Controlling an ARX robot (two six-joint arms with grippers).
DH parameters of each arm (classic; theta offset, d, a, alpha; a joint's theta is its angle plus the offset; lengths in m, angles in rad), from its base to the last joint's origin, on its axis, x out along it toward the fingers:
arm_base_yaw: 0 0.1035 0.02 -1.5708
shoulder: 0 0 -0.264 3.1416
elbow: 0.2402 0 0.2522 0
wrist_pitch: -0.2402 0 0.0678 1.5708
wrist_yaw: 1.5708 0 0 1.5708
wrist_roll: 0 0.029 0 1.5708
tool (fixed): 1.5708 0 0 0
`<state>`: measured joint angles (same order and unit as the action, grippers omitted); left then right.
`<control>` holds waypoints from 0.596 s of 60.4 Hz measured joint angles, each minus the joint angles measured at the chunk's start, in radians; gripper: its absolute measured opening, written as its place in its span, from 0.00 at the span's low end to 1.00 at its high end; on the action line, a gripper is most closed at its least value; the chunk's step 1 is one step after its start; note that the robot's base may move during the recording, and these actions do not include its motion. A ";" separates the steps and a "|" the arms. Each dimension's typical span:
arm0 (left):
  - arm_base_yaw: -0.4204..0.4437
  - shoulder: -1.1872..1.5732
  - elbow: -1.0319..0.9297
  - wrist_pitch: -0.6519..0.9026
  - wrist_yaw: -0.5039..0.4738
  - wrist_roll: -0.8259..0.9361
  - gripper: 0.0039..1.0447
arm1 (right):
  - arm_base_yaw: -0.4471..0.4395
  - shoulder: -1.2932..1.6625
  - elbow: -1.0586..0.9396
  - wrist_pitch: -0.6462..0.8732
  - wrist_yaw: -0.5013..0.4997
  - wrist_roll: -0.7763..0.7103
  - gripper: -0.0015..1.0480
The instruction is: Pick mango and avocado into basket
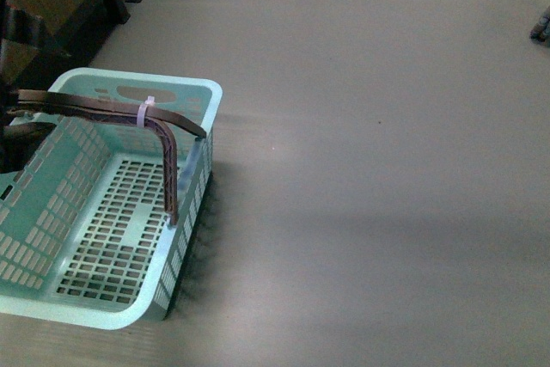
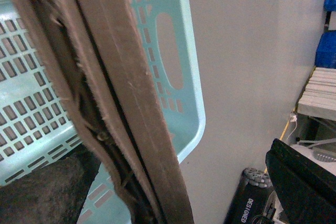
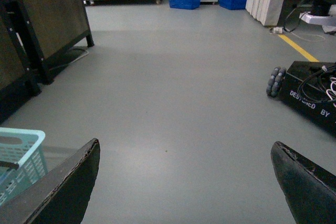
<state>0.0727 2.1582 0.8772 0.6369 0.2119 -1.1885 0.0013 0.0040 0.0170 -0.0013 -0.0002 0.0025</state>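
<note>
Turq. slotted basket upright, lower left; brown handles raised, zip-tied.

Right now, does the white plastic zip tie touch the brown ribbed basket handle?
Touching. The front view shows the white zip tie looped around the brown ribbed handle.

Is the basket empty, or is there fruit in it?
Empty: the front view shows the basket with its slotted floor bare, no fruit inside.

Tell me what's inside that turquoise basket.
Only its bare slotted floor shows, no fruit. The brown handle covers a strip of it, and the left corner of the basket lies outside the front view.
</note>
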 joint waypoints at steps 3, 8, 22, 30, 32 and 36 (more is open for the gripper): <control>-0.016 0.028 0.024 -0.002 -0.003 -0.013 0.92 | 0.000 0.000 0.000 0.000 0.000 0.000 0.92; -0.042 0.067 0.050 -0.002 -0.014 -0.039 0.89 | 0.000 0.000 0.000 0.000 0.000 0.000 0.92; -0.047 0.069 0.040 0.045 -0.051 -0.108 0.36 | 0.000 0.000 0.000 0.000 0.000 0.000 0.92; -0.043 0.004 -0.023 0.045 -0.048 -0.139 0.19 | 0.000 0.000 0.000 0.000 0.000 0.000 0.92; -0.043 -0.022 -0.039 0.043 -0.049 -0.137 0.18 | 0.000 0.000 0.000 0.000 0.000 0.000 0.92; -0.043 -0.087 -0.072 0.026 -0.054 -0.137 0.18 | 0.000 0.000 0.000 0.000 0.000 0.000 0.92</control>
<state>0.0299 2.0712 0.8055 0.6624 0.1577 -1.3254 0.0013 0.0040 0.0170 -0.0013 -0.0002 0.0025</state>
